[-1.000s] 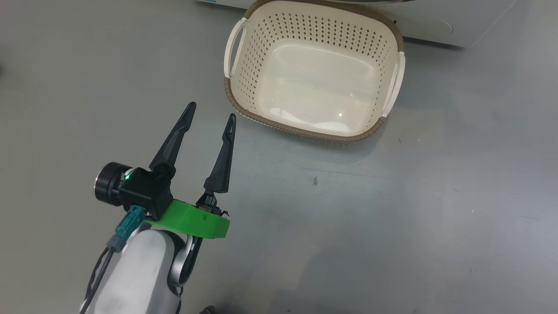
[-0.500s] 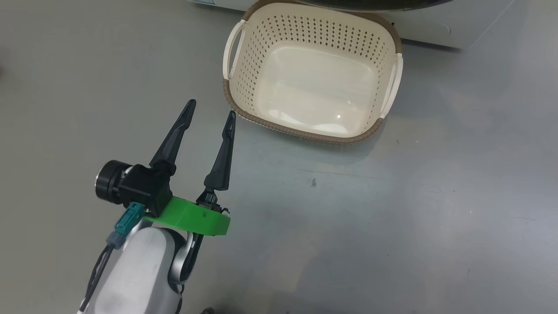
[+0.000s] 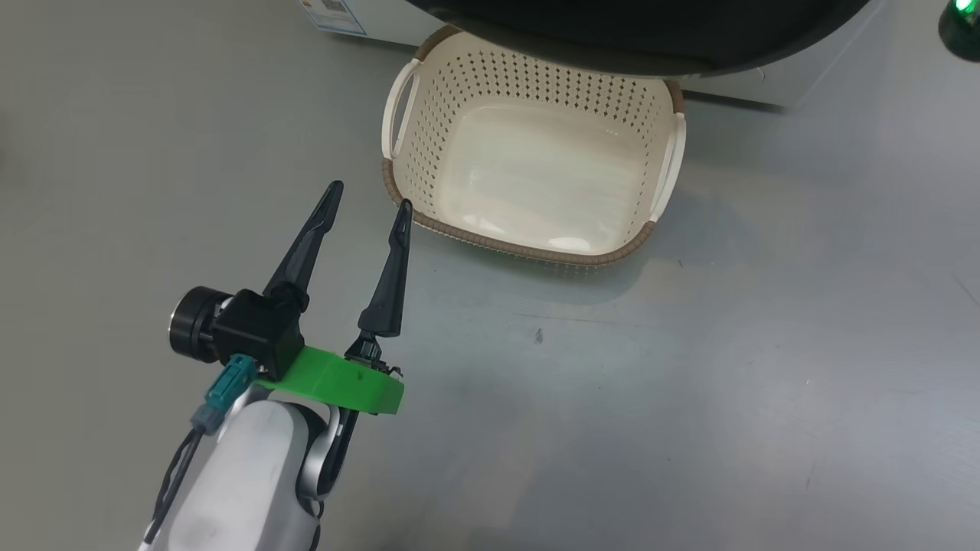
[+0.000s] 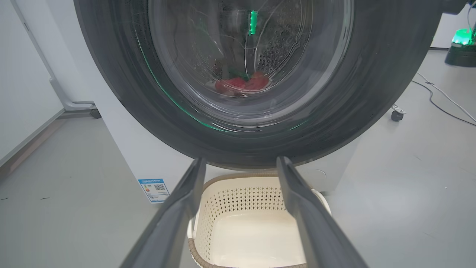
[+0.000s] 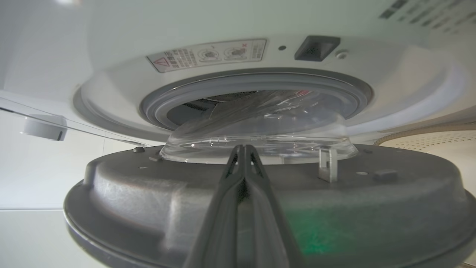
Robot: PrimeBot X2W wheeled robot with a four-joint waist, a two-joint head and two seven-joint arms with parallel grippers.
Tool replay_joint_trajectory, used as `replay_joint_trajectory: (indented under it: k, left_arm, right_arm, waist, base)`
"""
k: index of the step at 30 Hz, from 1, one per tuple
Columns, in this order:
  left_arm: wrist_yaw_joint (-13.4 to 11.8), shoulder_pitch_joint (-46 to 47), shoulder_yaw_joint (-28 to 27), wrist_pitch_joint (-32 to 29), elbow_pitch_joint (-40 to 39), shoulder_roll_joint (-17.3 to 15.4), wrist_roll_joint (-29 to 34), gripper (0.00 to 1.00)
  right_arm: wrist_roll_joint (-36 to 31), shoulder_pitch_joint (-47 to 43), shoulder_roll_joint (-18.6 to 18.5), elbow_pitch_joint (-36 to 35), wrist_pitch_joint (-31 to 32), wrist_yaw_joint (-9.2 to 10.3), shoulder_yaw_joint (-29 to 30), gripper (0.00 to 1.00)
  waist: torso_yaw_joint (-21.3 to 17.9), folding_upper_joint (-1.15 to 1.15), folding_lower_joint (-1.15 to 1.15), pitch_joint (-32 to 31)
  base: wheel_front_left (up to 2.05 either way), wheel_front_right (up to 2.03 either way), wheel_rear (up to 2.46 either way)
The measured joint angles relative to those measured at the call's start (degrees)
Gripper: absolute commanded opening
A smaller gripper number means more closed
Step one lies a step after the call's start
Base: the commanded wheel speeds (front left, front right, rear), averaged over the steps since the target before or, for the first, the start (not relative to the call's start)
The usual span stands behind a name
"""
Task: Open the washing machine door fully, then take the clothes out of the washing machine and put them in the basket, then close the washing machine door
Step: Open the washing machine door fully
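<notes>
Near left, above the grey floor (image 3: 689, 383): left gripper (image 3: 371, 195), fingers spread wide with only bare floor between them, tips aimed at the far side and just short of the basket's near left corner.

Farther off, on the floor right in front of the washing machine (image 4: 130, 149): the basket (image 3: 521, 249), cream with a brown rim, pale bare bottom showing, far edge overhung by the washing machine door (image 3: 651, 38).

Door standing part way open, glossy black rim toward the robot, clear glass bowl at its centre. Through that glass, low in the steel drum: the clothes (image 4: 241, 83), a small red heap.

On the door's machine-facing side, along its grey inner face: right gripper (image 5: 243, 147), fingers pressed together and pinching nothing, tips ending at the base of the glass bowl. Touching the door or just clear of it: cannot tell.

Beyond those tips: the grey rubber ring (image 5: 160, 111) of the port, with the bowl standing partly out of it.

Low on the machine's left front corner: a small blue sticker (image 4: 154, 190).

Far right above the floor, well apart from the basket: the right arm's dark wrist with a green light (image 4: 461, 41).
</notes>
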State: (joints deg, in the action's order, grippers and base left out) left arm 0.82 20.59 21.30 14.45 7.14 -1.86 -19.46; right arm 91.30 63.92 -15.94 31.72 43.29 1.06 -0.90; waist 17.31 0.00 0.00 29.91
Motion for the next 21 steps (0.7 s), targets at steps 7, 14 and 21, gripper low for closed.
replay_joint_trajectory:
  k: [7,14,21]
  left_arm:
    - [-0.1,-0.1,-0.3,0.0,0.5,0.0,0.1,1.00]
    - [-0.1,-0.2,-0.2,0.0,1.5,0.0,0.2,1.00]
    - [-0.5,-1.5,-0.2,0.0,2.4,0.0,0.3,1.00]
  right_arm:
    - [0.8,-3.1,1.8,0.3,2.6,-1.63,-1.3,0.00]
    - [1.5,-6.5,3.1,1.0,4.4,-3.87,-2.0,0.00]
    - [3.1,-10.0,5.4,1.3,6.8,-5.38,-3.4,0.00]
  waist:
    - [-0.9,0.00,0.00,-1.6]
    - [-1.4,0.00,0.00,-3.4]
    - [-1.6,0.00,0.00,-5.7]
  base:
    - [0.00,0.00,0.00]
    - [0.00,0.00,0.00]
    - [0.00,0.00,0.00]
